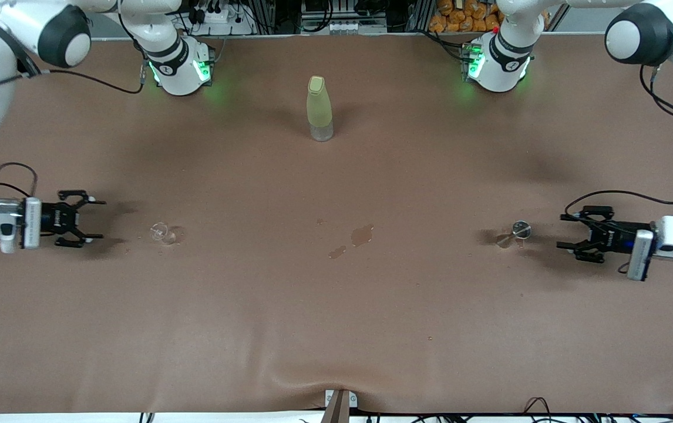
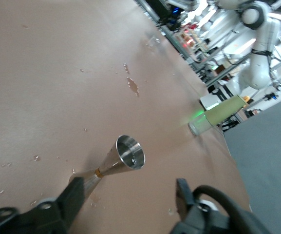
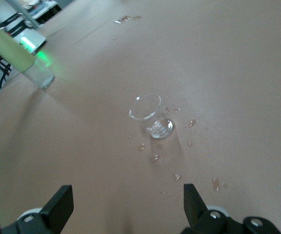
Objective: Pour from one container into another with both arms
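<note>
Jaws spread on both arms; steel jigger (image 1: 520, 230) and glass cup (image 1: 164, 233) stand upright.

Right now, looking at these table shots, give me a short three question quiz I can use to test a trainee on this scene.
1. True or false: the left gripper is clamped on the steel jigger.
2. Which thing stands nearest the robots' bases? A) glass cup B) yellow-green bottle C) steel jigger
3. Fill in: the right gripper is open, beside the ____ at the right arm's end of the table.

Key
1. False: its fingers are apart and clear of the jigger, which stands on the table.
2. B
3. glass cup
</note>
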Action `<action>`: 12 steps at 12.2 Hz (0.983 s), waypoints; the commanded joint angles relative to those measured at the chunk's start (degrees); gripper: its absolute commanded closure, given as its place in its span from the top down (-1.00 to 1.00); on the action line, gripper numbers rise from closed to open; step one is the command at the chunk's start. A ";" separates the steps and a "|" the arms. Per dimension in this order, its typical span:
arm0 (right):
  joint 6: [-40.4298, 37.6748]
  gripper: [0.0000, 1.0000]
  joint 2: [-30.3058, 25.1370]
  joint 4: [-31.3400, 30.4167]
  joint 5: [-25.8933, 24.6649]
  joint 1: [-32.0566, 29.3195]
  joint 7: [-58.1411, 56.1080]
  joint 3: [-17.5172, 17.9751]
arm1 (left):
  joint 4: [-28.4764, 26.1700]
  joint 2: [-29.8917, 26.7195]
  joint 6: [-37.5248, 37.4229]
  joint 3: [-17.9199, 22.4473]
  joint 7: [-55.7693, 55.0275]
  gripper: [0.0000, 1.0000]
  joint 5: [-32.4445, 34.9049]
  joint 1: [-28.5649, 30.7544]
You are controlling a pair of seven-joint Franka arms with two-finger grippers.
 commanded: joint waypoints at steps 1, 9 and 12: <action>2.08 1.00 -14.02 -2.02 -10.93 2.76 20.31 -0.61 | -0.75 -4.97 1.56 3.18 -4.80 0.84 1.59 -0.06; 1.47 1.00 -38.04 1.14 -35.20 6.90 73.25 9.99 | -0.66 -21.76 9.39 5.66 -27.29 1.00 22.31 -2.34; -1.41 1.00 -41.31 4.65 -42.33 6.38 90.48 18.78 | -0.67 -27.57 9.75 5.13 -46.09 1.00 28.64 -6.98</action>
